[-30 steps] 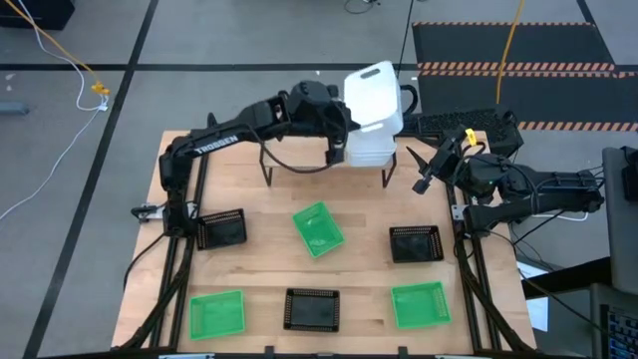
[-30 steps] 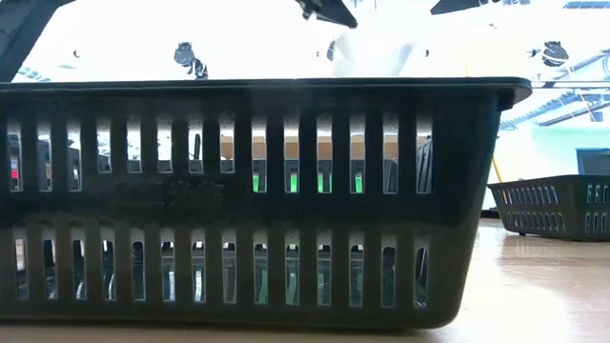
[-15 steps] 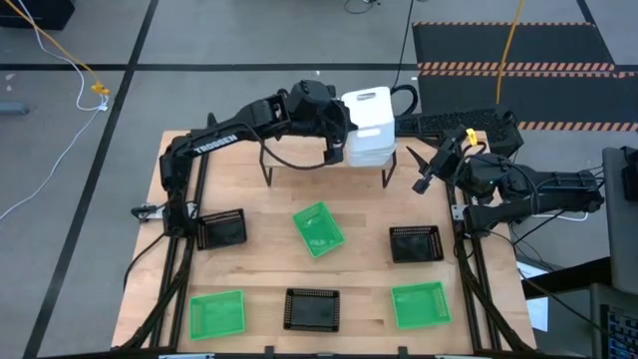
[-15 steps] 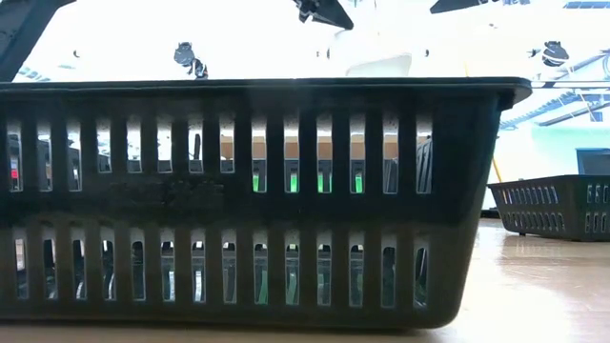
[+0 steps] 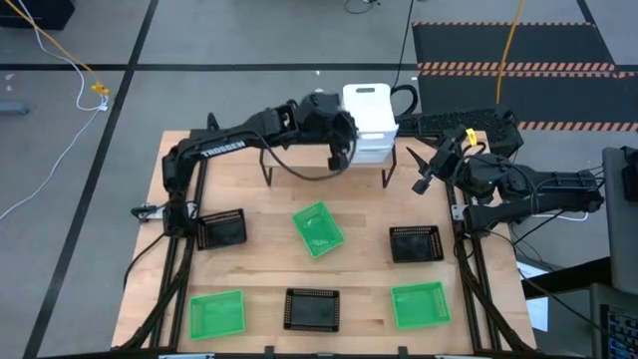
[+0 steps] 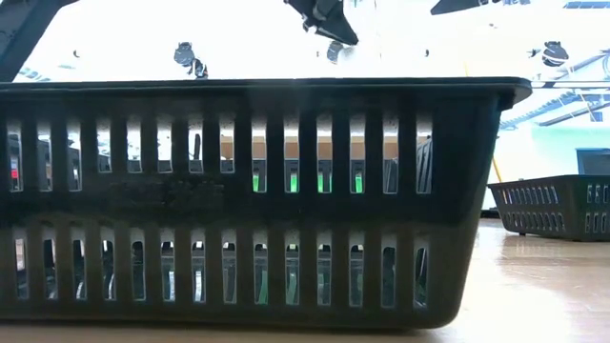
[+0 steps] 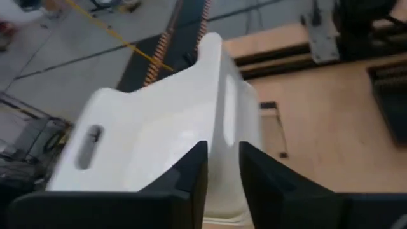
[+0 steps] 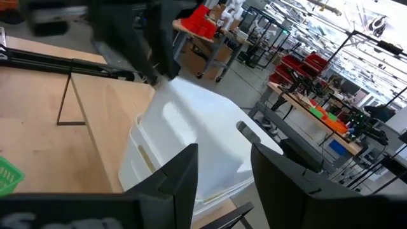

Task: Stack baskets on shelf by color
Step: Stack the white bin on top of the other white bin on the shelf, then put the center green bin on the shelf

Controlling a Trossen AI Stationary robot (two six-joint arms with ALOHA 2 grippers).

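Note:
A stack of white baskets (image 5: 371,148) stands at the table's far edge, where the shelf's black legs (image 5: 265,168) show; the shelf's board is mostly hidden under my left arm. My left gripper (image 5: 343,140) is opening on the top white basket (image 5: 367,104), also seen in the left wrist view (image 7: 152,133). My right gripper (image 5: 423,176) is open and empty, just right of the stack, its fingers pointing at it (image 8: 219,168). Three green and three black mesh baskets lie on the table. My left gripper is letting go of a side wall of the top white basket (image 7: 224,137), its two fingers parting, at the basket's left side. The fingers come from the table's left, slanting down. The basket is tilted, its lower part in the white stack (image 8: 159,168) below.
On the table lie a black basket (image 5: 221,229), a green basket (image 5: 319,229), a black basket (image 5: 415,242), a green basket (image 5: 216,312), a black basket (image 5: 312,309) and a green basket (image 5: 419,304). The near black basket (image 6: 257,200) fills the low view.
My left gripper has gone down with the top white basket. The basket, held high and steeply tilted above the stack a second ago, has come down onto the white stack and lies flatter.

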